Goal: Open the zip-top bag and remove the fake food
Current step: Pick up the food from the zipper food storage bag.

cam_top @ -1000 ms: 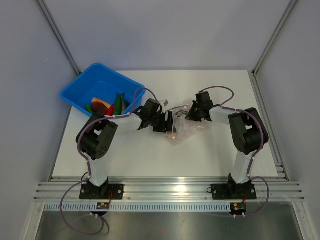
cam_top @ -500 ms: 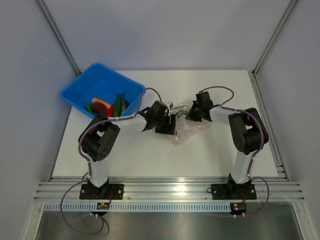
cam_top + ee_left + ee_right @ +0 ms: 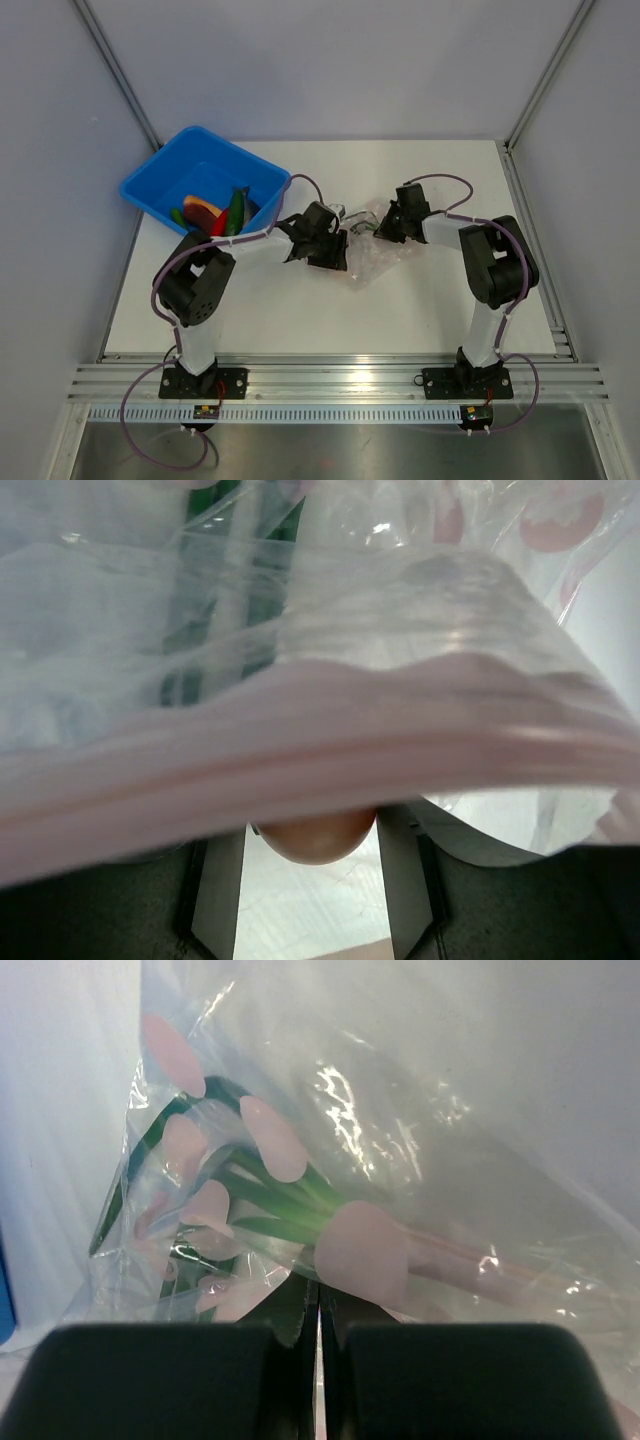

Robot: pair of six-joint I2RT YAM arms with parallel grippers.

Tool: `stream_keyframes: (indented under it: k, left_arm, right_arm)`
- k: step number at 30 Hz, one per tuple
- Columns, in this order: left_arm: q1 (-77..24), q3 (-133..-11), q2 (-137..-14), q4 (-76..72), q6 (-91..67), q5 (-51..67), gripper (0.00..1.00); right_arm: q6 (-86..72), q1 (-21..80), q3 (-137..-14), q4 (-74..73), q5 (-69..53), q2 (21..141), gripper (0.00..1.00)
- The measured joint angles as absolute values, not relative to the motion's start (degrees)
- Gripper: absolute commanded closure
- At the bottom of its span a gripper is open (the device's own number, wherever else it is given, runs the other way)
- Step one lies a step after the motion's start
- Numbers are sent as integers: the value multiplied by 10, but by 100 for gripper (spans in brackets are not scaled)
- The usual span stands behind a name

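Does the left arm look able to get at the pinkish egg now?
Probably yes: the egg sits gripped between the left tool's fingers, though the zip-top bag's strip drapes over it.

The bag (image 3: 368,255) fills the centre of the table (image 3: 400,310), hemmed in by the left arm (image 3: 250,245) at 9 o'clock and the right arm (image 3: 450,228) at 3. The blue bin (image 3: 150,185) (toys (image 3: 205,210) inside) blocks 10 o'clock. Bare table lies at 6, 12 and 2 o'clock.

Top cam bright, even; wrist cams blurry, glare on zip-top bag (image 3: 345,1090).
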State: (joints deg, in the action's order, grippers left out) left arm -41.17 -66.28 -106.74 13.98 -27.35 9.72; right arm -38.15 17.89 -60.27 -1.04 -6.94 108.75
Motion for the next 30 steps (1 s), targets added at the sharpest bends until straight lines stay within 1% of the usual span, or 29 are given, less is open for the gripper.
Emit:
stream_keyframes:
  k: [6,16,30]
  left_arm:
    - [-405,-657,-1020,159,-267,81,67]
    - [-394,-642,-921,194,-253,0,67]
    - [-347,-543,-775,158,-264,-39,66]
  right_arm:
    - [-393,172,-595,-2,-70,1084,100]
    - [-394,172,-594,2,-70,1084,100]
    - [-394,172,-593,2,-70,1084,100]
